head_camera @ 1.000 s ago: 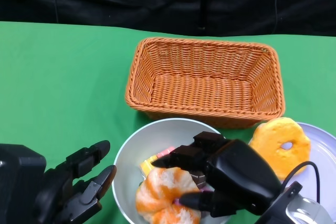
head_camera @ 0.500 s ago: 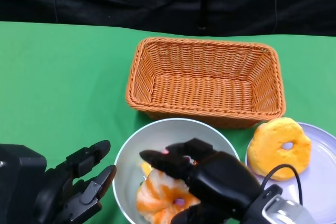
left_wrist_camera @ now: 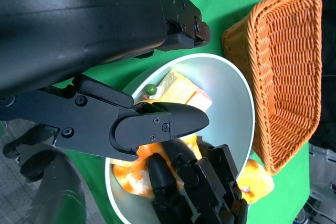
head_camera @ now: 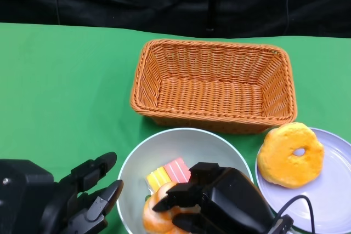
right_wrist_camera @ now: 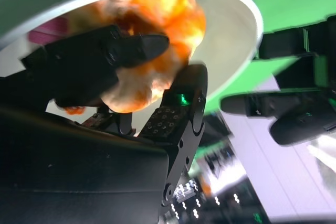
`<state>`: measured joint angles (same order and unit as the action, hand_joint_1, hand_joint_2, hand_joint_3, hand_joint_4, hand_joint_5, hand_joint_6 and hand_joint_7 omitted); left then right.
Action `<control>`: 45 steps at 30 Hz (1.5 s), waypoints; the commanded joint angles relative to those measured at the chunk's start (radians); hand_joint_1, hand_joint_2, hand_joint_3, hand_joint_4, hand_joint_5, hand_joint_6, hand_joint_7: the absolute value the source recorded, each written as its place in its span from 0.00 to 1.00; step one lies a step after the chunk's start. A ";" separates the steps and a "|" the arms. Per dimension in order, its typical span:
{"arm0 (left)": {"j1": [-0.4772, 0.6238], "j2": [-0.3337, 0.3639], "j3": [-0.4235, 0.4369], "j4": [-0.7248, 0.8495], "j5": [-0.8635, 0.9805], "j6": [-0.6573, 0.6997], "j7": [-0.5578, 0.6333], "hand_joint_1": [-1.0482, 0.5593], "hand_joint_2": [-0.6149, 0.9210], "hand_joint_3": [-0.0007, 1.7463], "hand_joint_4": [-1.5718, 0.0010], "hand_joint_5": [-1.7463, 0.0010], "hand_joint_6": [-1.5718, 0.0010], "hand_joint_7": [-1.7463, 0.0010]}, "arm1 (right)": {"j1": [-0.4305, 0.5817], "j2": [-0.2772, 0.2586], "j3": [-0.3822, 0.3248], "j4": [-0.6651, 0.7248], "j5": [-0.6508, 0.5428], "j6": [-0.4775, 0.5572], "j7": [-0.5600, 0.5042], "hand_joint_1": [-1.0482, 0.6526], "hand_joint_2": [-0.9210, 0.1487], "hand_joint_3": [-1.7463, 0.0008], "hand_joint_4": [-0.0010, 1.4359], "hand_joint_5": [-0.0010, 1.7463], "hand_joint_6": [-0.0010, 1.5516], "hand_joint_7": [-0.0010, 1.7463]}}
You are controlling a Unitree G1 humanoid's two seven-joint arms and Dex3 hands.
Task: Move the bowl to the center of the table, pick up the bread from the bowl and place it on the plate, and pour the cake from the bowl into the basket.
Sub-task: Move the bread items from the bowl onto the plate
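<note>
Reaching into the round white bowl (head_camera: 137, 160), the black right hand (head_camera: 211, 204) wraps its fingers around the orange-and-white swirly bread (head_camera: 159, 215) and holds it. A pink and yellow striped cake (head_camera: 167, 172) lies in the bowl too, just beside the bread. The black left hand (head_camera: 88, 195) waits next to the bowl with fingers spread, holding nothing. Behind the bowl stands an orange woven basket (head_camera: 214, 86). A yellow ring-shaped bread (head_camera: 290, 154) sits on the pale purple plate (head_camera: 329, 190).

Head view bright, even, sharp; soft shadow under the basket (head_camera: 214, 85) on the counter (head_camera: 66, 80). Right wrist view blurred around the fingers (right_wrist_camera: 136, 48), glare beyond them. Left wrist view crisp.
</note>
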<state>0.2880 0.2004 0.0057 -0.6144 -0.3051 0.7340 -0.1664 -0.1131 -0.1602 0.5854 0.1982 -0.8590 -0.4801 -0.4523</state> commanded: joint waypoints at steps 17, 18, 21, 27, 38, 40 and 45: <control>-0.015 0.020 -0.006 0.052 0.007 -0.080 -0.039 0.22 1.00 0.29 0.99 0.67 0.84 0.99 | -0.054 0.013 -0.075 0.055 0.048 -0.215 -0.299 0.53 0.69 0.06 0.71 1.00 0.51 0.97; -0.019 0.018 -0.003 0.053 0.002 -0.075 -0.040 0.22 1.00 0.29 0.99 0.67 0.84 0.99 | -0.037 0.015 -0.087 0.022 0.080 -0.208 -0.270 0.53 0.70 0.06 0.71 1.00 0.52 0.96; -0.029 0.018 0.003 0.056 -0.006 -0.065 -0.038 0.23 1.00 0.29 0.99 0.67 0.84 0.99 | 0.008 0.027 -0.118 -0.068 0.157 -0.178 -0.188 0.51 0.75 0.01 0.71 1.00 0.55 0.93; -0.050 0.020 -0.001 0.073 -0.004 -0.063 -0.038 0.22 1.00 0.29 0.99 0.66 0.84 0.99 | 0.071 0.037 -0.199 -0.215 0.275 -0.120 -0.042 0.51 0.77 0.00 0.69 1.00 0.56 0.88; -0.052 0.028 0.013 0.089 -0.007 -0.074 -0.052 0.25 1.00 0.29 1.00 0.67 0.85 1.00 | 0.148 0.064 -0.374 -0.357 0.385 -0.050 0.054 0.59 0.75 0.00 0.71 1.00 0.58 0.86; -0.051 0.029 0.017 0.091 -0.010 -0.076 -0.055 0.25 1.00 0.30 1.00 0.67 0.85 1.00 | 0.155 0.066 -0.400 -0.375 0.387 -0.037 0.062 0.61 0.74 0.00 0.71 1.00 0.59 0.86; -0.059 0.030 0.024 0.101 -0.012 -0.074 -0.065 0.24 1.00 0.29 1.00 0.68 0.85 1.00 | 0.176 0.067 -0.476 -0.433 0.379 0.013 0.080 0.62 0.73 0.00 0.71 1.00 0.59 0.87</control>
<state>0.2400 0.2175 0.0187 -0.5218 -0.3135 0.6703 -0.2211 0.0551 -0.0911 0.1387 -0.2052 -0.4877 -0.4783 -0.3725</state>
